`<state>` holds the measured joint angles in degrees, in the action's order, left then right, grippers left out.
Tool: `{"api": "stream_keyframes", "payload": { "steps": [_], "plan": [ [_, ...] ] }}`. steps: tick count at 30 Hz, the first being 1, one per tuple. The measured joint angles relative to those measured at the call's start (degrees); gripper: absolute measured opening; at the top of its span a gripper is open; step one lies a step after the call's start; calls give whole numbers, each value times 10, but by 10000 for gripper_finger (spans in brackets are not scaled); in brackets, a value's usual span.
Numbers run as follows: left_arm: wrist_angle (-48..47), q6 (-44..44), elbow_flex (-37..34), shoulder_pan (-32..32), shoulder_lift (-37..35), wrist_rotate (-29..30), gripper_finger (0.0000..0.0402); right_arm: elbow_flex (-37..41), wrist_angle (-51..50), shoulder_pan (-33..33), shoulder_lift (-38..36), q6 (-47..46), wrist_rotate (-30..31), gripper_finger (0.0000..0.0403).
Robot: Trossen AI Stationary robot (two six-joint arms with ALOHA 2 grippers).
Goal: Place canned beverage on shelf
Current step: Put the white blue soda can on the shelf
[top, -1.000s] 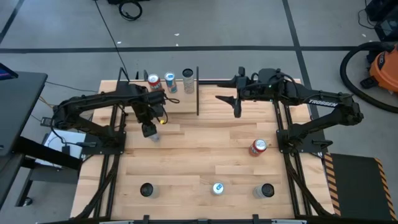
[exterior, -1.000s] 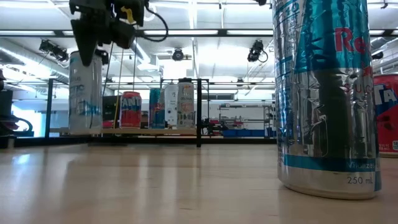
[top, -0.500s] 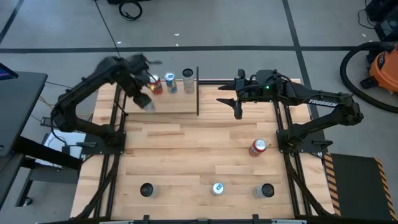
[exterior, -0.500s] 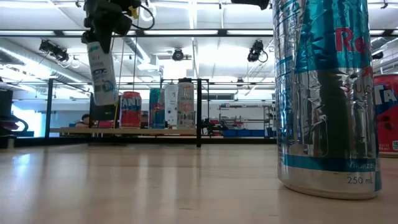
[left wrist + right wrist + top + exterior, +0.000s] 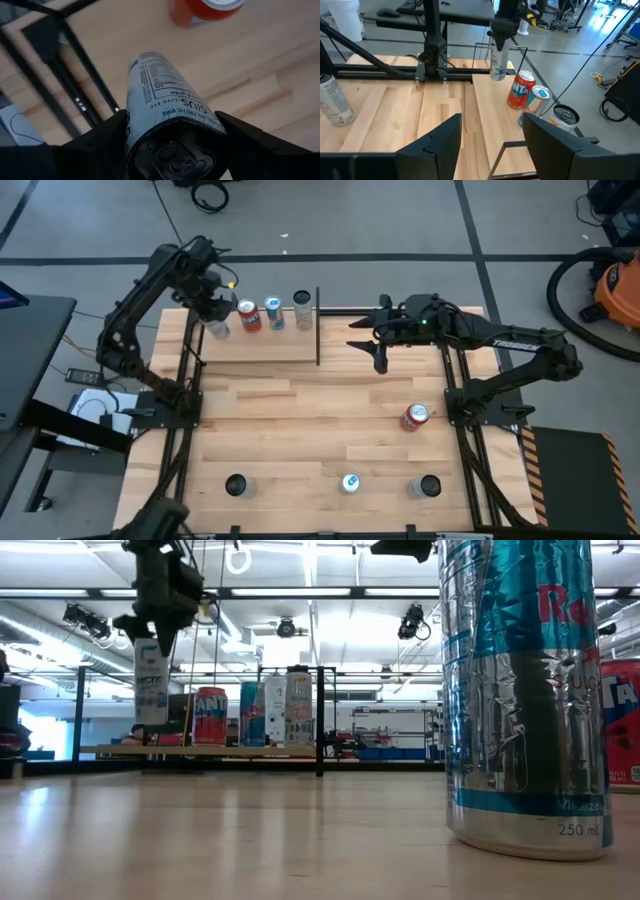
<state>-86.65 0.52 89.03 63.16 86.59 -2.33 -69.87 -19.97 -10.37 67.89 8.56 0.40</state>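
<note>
The left end effector (image 5: 215, 320) is clamped on a pale slim can (image 5: 152, 680) — gripped near its top, the can hanging upright in the air above the shelf's (image 5: 262, 348) left end, clear of the panel. In the left wrist view the can (image 5: 167, 117) sits between the two dark fingers (image 5: 102, 137), with the pale wood panel below it.

On the shelf stand three other cans in a row: a red can (image 5: 249, 314) just beside the held one, a blue can (image 5: 273, 313) next to that, and a silver can (image 5: 302, 310) nearest the shelf's right end, by the black upright rod (image 5: 318, 325).

The right end effector (image 5: 381, 352) hovers over the counter (image 5: 330, 420) just off the shelf's right end — fingers spread apart, holding nothing.
</note>
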Motion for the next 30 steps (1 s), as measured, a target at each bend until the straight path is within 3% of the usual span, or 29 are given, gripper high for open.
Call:
{"api": "stream_keyframes", "payload": {
  "steps": [7, 15, 30],
  "plan": [
    [26, -36, 10, 5, 63, 3, 273, 0, -2, 0, 11, 0, 0, 217],
    [17, -50, 91, 17, 118, 2, 273, 0, -10, 0, 34, 0, 0, 217],
    [-14, -102, 89, 30, 133, -6, 273, 0, -29, 2, 38, -45, 0, 217]
  ]
}}
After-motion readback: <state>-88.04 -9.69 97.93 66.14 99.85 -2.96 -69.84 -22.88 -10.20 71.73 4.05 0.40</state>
